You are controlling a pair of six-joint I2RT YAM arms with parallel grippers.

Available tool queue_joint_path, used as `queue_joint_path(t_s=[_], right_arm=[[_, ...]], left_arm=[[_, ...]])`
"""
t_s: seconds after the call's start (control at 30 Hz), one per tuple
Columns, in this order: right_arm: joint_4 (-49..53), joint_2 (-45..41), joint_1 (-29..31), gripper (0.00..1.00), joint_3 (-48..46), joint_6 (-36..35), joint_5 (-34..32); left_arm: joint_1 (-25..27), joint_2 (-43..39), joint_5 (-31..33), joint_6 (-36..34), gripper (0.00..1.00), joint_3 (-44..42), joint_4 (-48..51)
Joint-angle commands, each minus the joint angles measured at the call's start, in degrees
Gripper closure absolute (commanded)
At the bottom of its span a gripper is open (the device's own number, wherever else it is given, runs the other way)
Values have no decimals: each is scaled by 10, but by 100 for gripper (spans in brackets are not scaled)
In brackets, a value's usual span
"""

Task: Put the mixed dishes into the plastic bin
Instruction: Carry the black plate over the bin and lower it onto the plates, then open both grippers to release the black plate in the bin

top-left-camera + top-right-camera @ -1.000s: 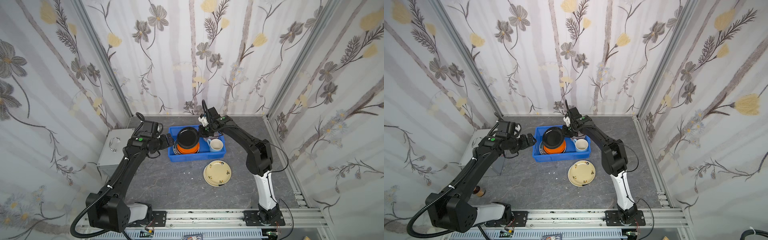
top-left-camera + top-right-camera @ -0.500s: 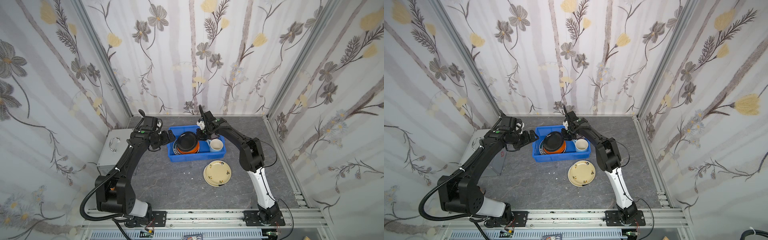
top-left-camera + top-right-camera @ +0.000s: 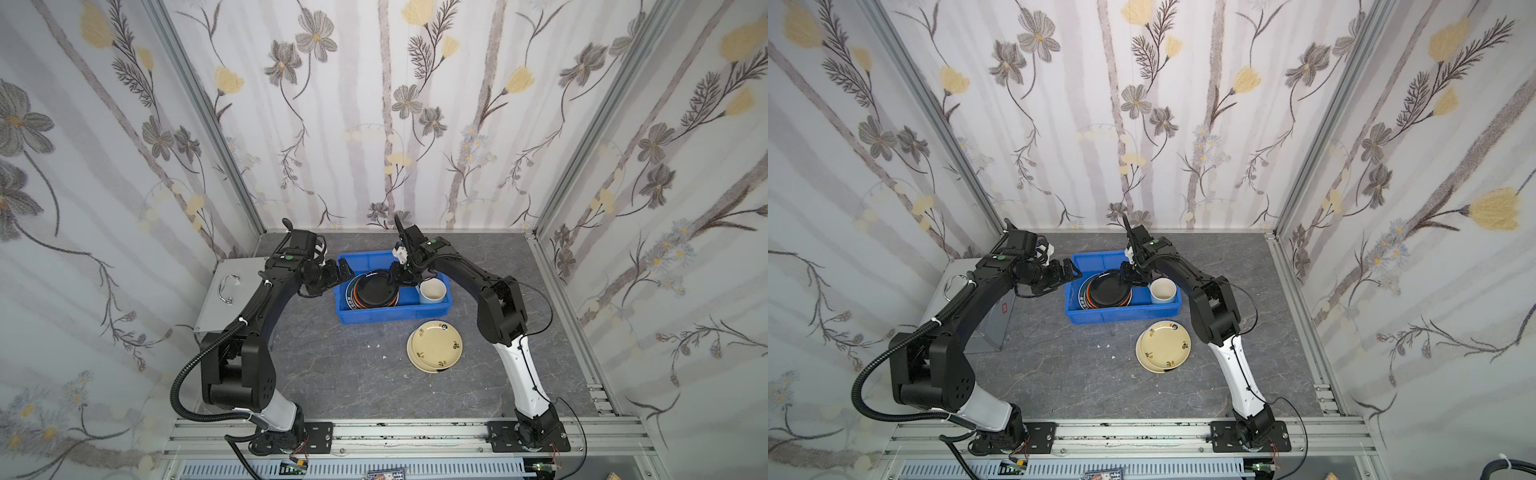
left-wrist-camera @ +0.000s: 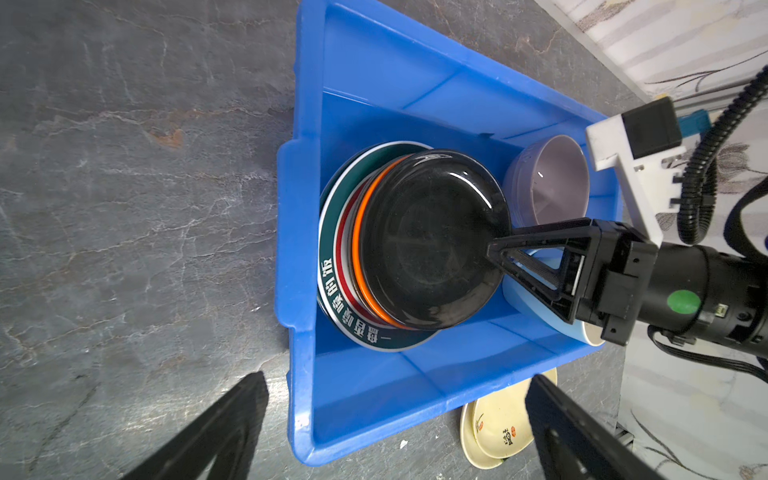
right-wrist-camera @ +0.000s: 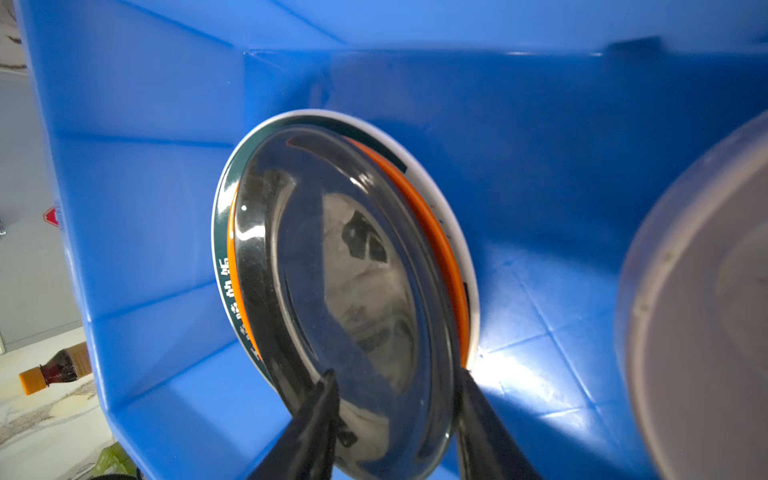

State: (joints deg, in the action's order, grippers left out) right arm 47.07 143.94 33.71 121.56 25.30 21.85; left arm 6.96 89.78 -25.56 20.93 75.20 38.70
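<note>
Finding: the black plate [image 4: 428, 237] lies inside the plastic bin [image 4: 303, 249], on top of an orange-rimmed plate [image 4: 356, 249] and the teal-patterned plate [image 4: 332, 257], set off-centre toward the mug side.

The right gripper [image 5: 395, 380] has its jaws parted astride the plate's rim, not visibly pinching it. The left gripper [image 3: 338, 270] is spread wide and empty, just beside the bin's end wall.

Risks:
- A finger under the rim could catch on withdrawal and tip or drag the plate off the stack.
- The lilac bowl [image 4: 548, 183] and pale blue mug [image 3: 432, 289] crowd the right gripper, so a sideways exit may knock them.
- The left gripper could nudge the bin.
- Two cream-flowered plates [image 3: 435, 345] lie overlapped on the surface [image 3: 332, 374]. Their low rims invite slipping, and an off-centre stack may slide.
</note>
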Motion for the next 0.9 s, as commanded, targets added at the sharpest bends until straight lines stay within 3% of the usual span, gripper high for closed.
queue_joint_path(t_s=[0.0, 0.5, 0.87], right_arm=[[7, -12, 7, 46, 4, -15, -9], [38, -4, 17, 35, 19, -29, -40], [40, 3, 20, 36, 28, -27, -58]], left_arm=[[-1, 3, -18, -7, 0, 1, -19], [-3, -39, -14, -11, 0, -39, -19], [-8, -39, -17, -17, 0, -39, -24]])
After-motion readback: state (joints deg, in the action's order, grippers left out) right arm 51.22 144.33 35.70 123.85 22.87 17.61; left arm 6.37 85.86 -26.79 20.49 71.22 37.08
